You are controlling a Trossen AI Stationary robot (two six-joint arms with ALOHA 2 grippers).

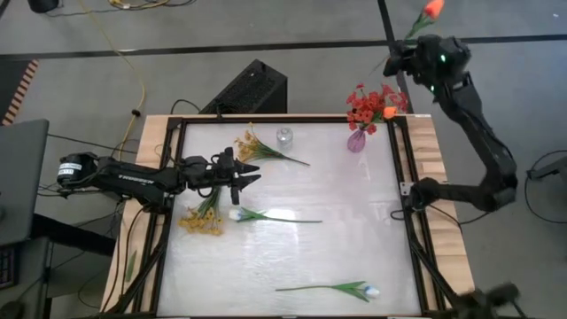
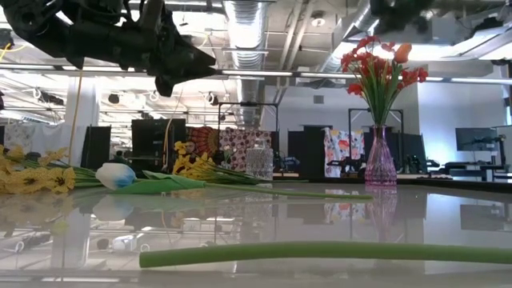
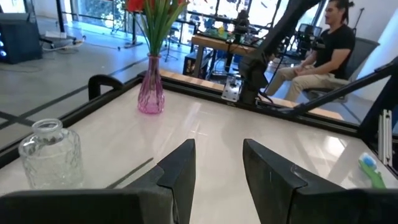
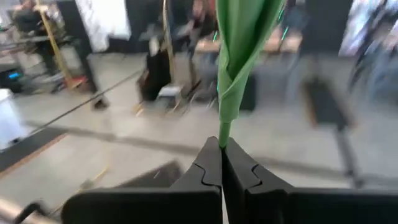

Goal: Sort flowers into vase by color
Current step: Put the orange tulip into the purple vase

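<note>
High view puts the pink vase (image 1: 356, 140) at the far right corner of the desk (image 1: 354, 248), already filled with red flowers (image 1: 361, 105) and one orange tulip (image 1: 389, 112). Beyond that vase, out past the desk's edge, the right pincer (image 1: 406, 55) is raised with its fingers closed tight on the green stem of another orange tulip (image 1: 431, 9), whose bud points away from the desk; the right wrist view shows the stem (image 4: 225, 130) pinched between the two dark fingers. A clear glass jar (image 1: 284, 136) stands just left of the pink vase, well apart from it. The left pincer (image 1: 241, 173) hovers over the desk, farther left of the jar and a little nearer the camera side, its fingers spread apart and holding nothing, as the left wrist view confirms (image 3: 217, 174). One yellow spray (image 1: 252, 146) lies just left of the jar, beside the left pincer, and a second yellow spray (image 1: 202, 219) lies farther from the vase, near the desk's left rail. A white tulip (image 1: 266, 215) lies next to that second spray, and another white tulip (image 1: 341, 289) lies at the near edge, well apart from the vase.
</note>
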